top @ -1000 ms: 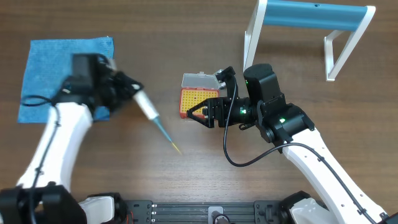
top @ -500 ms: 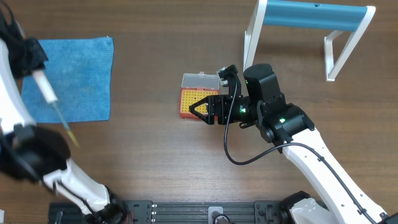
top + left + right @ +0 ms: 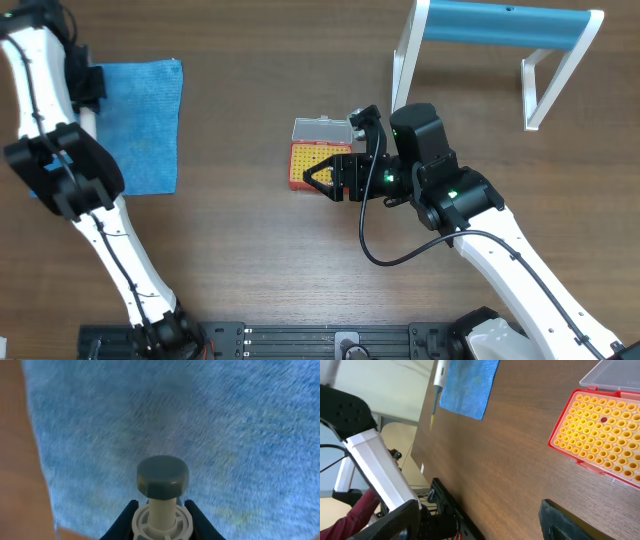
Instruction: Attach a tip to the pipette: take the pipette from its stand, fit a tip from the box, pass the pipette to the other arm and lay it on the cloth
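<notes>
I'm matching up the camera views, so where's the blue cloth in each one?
Top view: blue cloth at the upper left.
Left wrist view: it spreads behind the pipette.
Right wrist view: at the picture's top edge, beside the pipette.
Shared landmark: the pipette, in both wrist views.

A dark brown bench [image 3: 250, 290] with a wood-grain top fills the top view; the grain runs from side to side, and the surface is matt with a faint pale sheen toward the middle. The light is even and soft, and the shadows on the wood are weak and blurred at their edges. A black rail [image 3: 280, 335] lies along the near edge of the bench. In the right wrist view, beyond the bench's edge, there is a pale off-white surface [image 3: 385, 385], wall or floor I cannot tell, and just beside it a tan rounded shape [image 3: 400, 435], too unclear to name
</notes>
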{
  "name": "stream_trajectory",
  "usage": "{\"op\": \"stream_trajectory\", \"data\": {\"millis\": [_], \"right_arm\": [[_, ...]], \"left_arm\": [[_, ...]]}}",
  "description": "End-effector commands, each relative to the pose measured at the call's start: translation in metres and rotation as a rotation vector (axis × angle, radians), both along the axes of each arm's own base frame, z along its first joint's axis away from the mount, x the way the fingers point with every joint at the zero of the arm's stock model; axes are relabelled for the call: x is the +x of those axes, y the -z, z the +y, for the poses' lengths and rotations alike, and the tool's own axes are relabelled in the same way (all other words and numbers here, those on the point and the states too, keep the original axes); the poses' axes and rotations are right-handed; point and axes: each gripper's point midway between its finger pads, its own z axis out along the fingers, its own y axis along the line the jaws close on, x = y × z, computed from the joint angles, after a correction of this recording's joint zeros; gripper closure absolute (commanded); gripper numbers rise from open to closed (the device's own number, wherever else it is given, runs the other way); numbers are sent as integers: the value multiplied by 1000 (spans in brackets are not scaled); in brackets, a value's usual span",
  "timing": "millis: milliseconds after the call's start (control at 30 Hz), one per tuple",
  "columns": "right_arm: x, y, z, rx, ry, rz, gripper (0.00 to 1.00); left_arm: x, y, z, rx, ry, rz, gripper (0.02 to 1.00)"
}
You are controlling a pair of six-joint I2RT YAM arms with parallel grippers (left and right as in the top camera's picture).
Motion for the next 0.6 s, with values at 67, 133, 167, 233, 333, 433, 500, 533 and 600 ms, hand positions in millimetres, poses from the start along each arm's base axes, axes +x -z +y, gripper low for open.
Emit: {"op": "stream_trajectory", "data": {"millis": [67,133,167,233,333,433,500,533,600], "right_arm": [[2,-8,1,15,29,9,222],[2,-8,2,15,29,9,222],[2,-8,2,15,29,9,224],[2,-8,2,15,30,11,224],[2,-8,2,15,31,12,224],[2,-8,2,17,34,18,222],[2,-8,2,21,43,33,222],[2,-8,2,23,47,41,222],[2,-8,2,23,47,40,224]], "left_arm": [[30,-2,5,84,105,-64,989],[38,-2,6,84,116,-96,991],[43,-1,2,64,138,-119,989],[48,0,3,67,138,-133,991],[47,12,3,55,151,-116,991],[50,29,-11,-24,162,-117,993],[53,33,-17,-22,187,-109,991],[56,33,-18,-8,193,-112,991],[61,32,-19,9,201,-123,989]]}}
